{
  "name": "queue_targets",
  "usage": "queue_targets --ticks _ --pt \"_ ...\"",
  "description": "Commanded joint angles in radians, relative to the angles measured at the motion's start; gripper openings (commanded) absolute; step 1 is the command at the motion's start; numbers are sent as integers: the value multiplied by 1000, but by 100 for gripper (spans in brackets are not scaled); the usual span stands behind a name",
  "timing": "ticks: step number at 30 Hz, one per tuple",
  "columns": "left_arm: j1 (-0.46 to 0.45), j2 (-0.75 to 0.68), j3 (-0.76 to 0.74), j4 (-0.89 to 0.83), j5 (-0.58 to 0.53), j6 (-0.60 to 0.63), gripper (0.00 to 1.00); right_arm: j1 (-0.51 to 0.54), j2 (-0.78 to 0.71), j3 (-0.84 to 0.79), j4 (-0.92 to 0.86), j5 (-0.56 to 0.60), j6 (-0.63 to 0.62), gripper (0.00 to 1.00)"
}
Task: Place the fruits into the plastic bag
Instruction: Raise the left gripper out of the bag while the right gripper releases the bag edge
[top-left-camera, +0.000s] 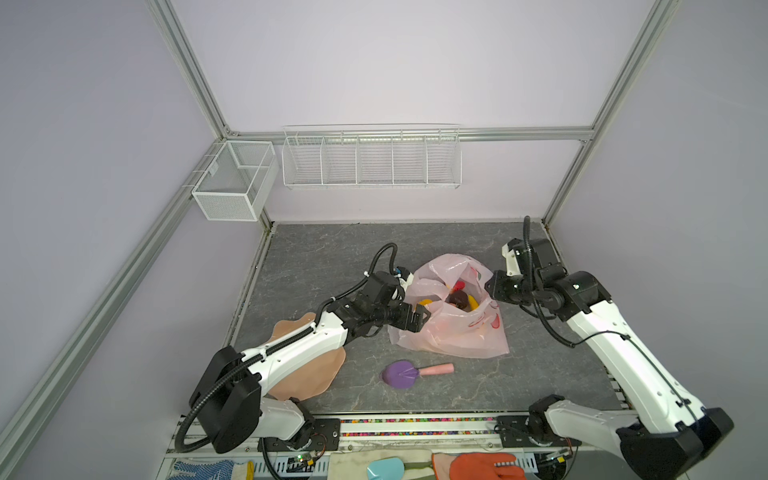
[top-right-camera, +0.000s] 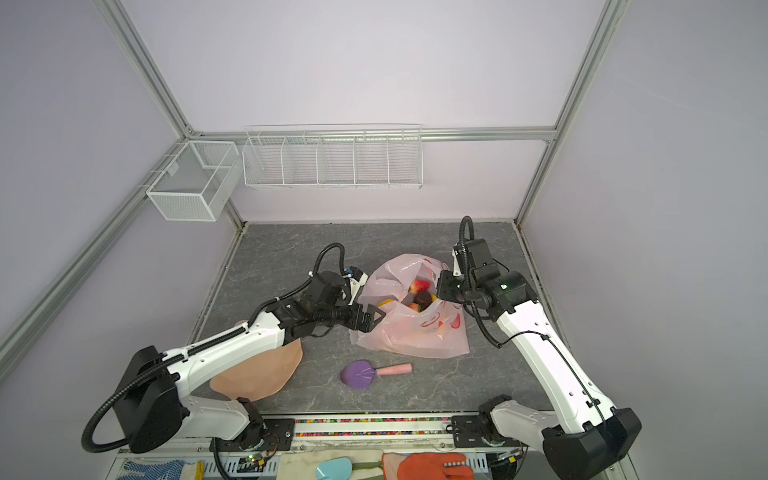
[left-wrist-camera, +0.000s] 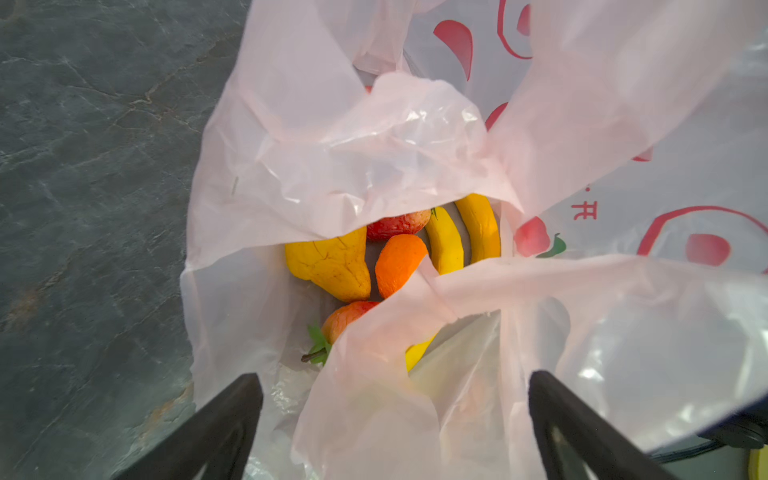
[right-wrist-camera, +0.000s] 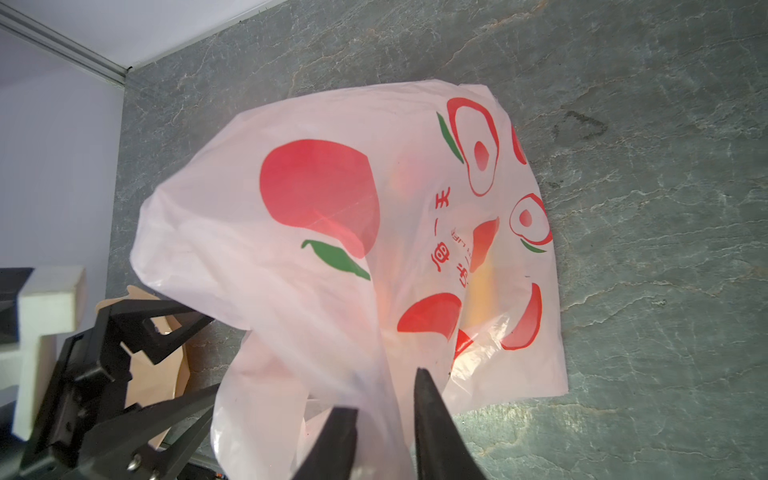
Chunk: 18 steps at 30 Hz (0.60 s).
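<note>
- step: end of the bagging, i'd judge. the small toy fruits (left-wrist-camera: 399, 266), among them yellow bananas (left-wrist-camera: 446, 245), a red strawberry (left-wrist-camera: 397, 224) and a dark maroon ball (top-left-camera: 458, 298), sit inside the thin translucent pink red-printed plastic bag (top-left-camera: 453, 332). none seen loose on the grey marbled table (top-left-camera: 316, 257).
- bag lies mid-table between the two arms, mouth gaping upward.
- left gripper (left-wrist-camera: 395, 376): jaws spread full wide at the bag's rim, a fold of film drapes between them, nothing gripped.
- right gripper (right-wrist-camera: 382, 390): jaws a little apart, bunched bag film runs through the gap. looks pinched, not slack.
- next, my guess: right jaws let go, then both arms back off up and outward, slowly, so the film doesn't snag and tip the bag.
- around: purple plastic scoop with pink handle (top-left-camera: 401, 373) near the bag's front edge. peach scalloped bowl (top-left-camera: 311, 378) partly under the left arm. white wire baskets (top-left-camera: 370, 160) on the back wall, well apart.
- in the way: only the film round both sets of fingers.
</note>
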Motion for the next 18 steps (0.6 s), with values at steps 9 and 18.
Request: queue_targets --ticks 9,18 --pt "1 283 171 -6 172 138 85 -6 -33 31 -66 2 7 25" --pt "-30 199 125 40 254 136 0 -4 -44 240 -118 -62 30 78"
